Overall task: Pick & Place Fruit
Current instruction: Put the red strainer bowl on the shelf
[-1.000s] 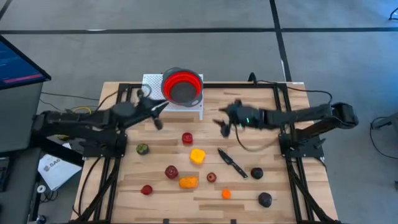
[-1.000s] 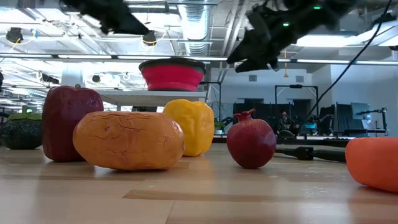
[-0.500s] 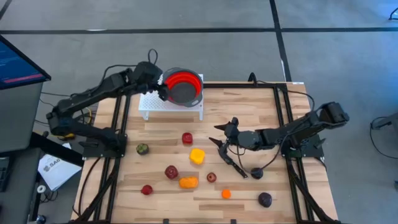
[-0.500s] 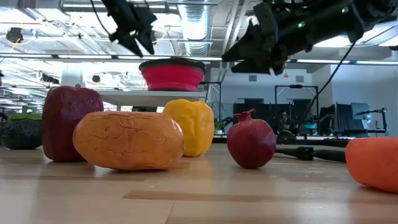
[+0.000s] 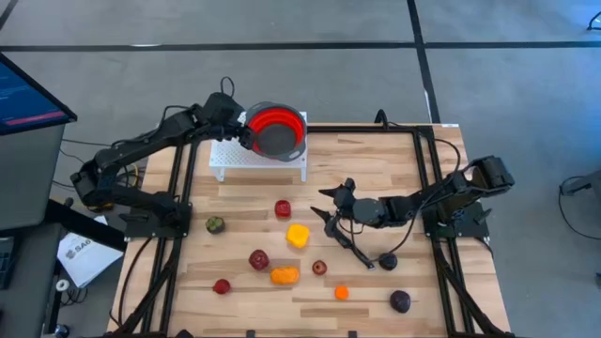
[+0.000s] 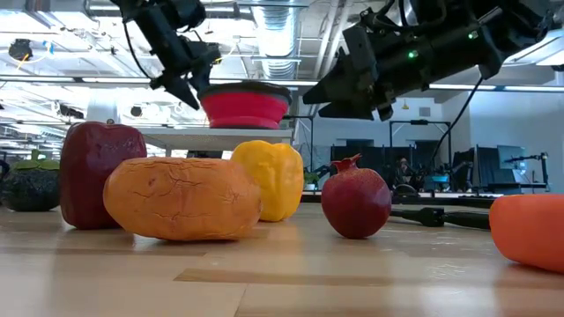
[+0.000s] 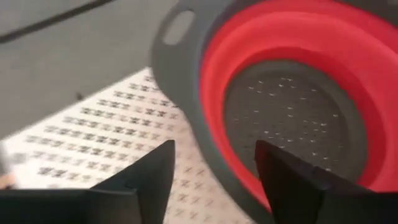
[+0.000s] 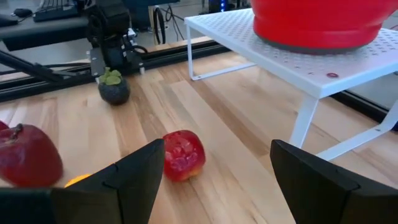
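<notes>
Several toy fruits lie on the wooden table: a red one, a yellow one, an orange one, dark purple ones and others nearer the near edge. My right gripper hangs open above the table, beside the knife. In its wrist view the red fruit lies just ahead between the open fingers. My left gripper is open at the left rim of the red colander; its fingers stand on either side of the grey rim, with no touch showing.
The colander sits on a white wire rack at the table's far edge. A green-topped dark fruit lies near the left arm's base. Black frame rails run along the table's left and right sides. Bare wood lies between rack and fruits.
My left gripper has swung down and across to the far edge and now stands at the colander's left rim. My right gripper has moved toward the near edge and come lower, ending over the knife near the red fruit. No fruit has moved.
</notes>
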Robot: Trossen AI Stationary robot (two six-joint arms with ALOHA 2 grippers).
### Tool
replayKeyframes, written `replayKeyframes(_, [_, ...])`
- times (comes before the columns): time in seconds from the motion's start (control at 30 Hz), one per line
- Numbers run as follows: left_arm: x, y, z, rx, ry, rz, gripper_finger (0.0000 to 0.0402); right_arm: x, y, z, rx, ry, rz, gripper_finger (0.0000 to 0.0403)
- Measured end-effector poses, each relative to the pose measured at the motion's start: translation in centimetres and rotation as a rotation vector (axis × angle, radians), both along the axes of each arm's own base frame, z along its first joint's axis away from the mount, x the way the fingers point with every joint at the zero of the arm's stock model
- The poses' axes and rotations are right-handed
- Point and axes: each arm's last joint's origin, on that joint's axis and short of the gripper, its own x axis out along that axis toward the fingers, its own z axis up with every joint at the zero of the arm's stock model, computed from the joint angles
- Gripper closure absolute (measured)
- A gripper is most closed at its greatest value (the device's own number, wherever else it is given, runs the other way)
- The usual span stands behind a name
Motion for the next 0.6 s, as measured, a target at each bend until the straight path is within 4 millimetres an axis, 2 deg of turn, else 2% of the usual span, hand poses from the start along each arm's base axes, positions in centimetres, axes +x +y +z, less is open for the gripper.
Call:
replayKeyframes(0.2, [0.09,0.10,-0.60,0.002,-0.017,-0.002,0.0257,-0.01,0.05,0.11,0.003,-0.007,0.002,0.0117])
replayKeyframes(0.5, [-0.11,0.23,-0.37,0.010,-0.031,-0.001,0.0368,0.10,-0.16,0.36,0.010,-0.034,-0.004,0.0117])
replayKeyframes(0.6, [-0.71,0.28,0.12,0.013,-0.053,0.004,0.0381,0.13,-0.15,0.52,0.014,-0.049,-0.002,0.0117])
